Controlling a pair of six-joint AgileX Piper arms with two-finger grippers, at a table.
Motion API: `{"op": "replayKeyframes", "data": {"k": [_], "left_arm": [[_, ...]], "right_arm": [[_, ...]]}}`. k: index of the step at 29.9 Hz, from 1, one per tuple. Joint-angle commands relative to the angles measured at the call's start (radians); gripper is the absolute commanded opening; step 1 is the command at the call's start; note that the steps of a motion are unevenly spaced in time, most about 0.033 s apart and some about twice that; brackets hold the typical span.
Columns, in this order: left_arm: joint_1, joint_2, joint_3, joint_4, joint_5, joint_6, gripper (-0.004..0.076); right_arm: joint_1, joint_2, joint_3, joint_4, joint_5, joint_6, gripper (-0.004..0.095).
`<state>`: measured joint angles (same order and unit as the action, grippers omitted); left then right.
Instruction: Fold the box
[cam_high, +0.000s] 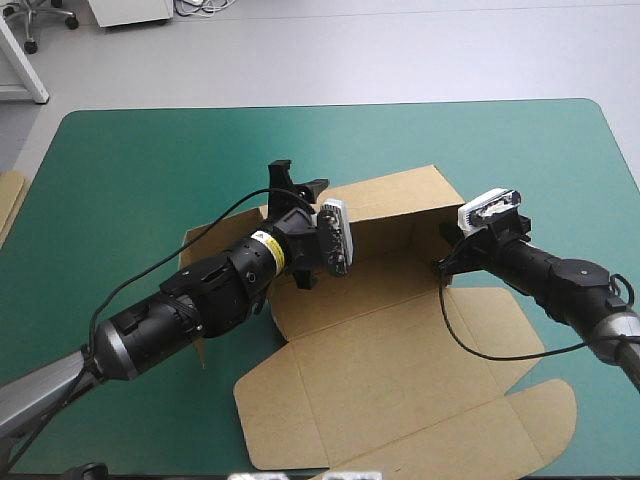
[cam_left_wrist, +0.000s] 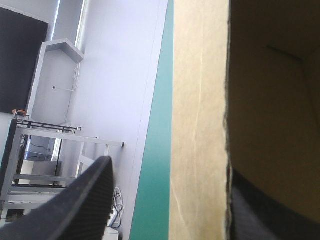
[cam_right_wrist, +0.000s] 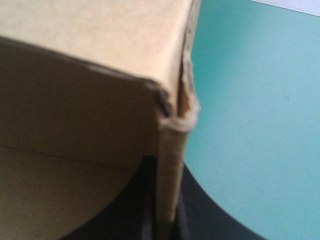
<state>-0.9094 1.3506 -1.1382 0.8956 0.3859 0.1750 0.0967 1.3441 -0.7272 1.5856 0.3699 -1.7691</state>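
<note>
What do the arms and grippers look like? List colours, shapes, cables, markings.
Both arms are black, turning grey metal toward the base. The left arm wears a yellow label near the wrist. The left gripper and right gripper each have two broad, curved black fingers like fins. A thin black cable trails from each wrist.

Matt brown board box (cam_high: 400, 340), smooth teal-green cover (cam_high: 150, 170)

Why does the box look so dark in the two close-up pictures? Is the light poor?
High view: even light, no glare on the box. Left wrist view: one strip of board is lit, the face beside it in shadow. Right wrist view: the upper face is bright, the inside below it shaded.
</note>
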Motion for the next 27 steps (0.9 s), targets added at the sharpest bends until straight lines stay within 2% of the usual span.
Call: {"op": "replayKeyframes", "data": {"k": [1, 5, 10, 15, 19, 27], "left_arm": [[-0.010, -0.066, -0.044, -0.030, -0.089, -0.014, 0.0412], [-0.012, -0.076, -0.044, -0.123, -0.111, -0.014, 0.0412], [-0.026, -0.075, -0.044, -0.215, -0.084, -0.006, 0.0412], [-0.140, -0.075, -0.044, -0.196, 0.058, 0.064, 0.0412], [-0.247, -0.075, -0.044, -0.056, 0.171, 0.067, 0.0412], [-0.383, -0.077, -0.048, -0.035, 0.228, -0.005, 0.0412]], "right_arm": [[0.004, -0.027, -0.026, 0.009, 0.018, 0.000, -0.0019], [0.004, -0.027, -0.028, 0.007, 0.006, 0.010, -0.0019], [0.004, -0.027, -0.032, 0.007, -0.001, 0.034, -0.0020], [0.004, -0.023, -0.048, 0.004, -0.012, 0.074, -0.0020], [0.004, -0.003, -0.055, 0.002, -0.013, 0.093, -0.0020], [0.004, 0.012, -0.055, 0.002, -0.013, 0.110, -0.0019]]}}
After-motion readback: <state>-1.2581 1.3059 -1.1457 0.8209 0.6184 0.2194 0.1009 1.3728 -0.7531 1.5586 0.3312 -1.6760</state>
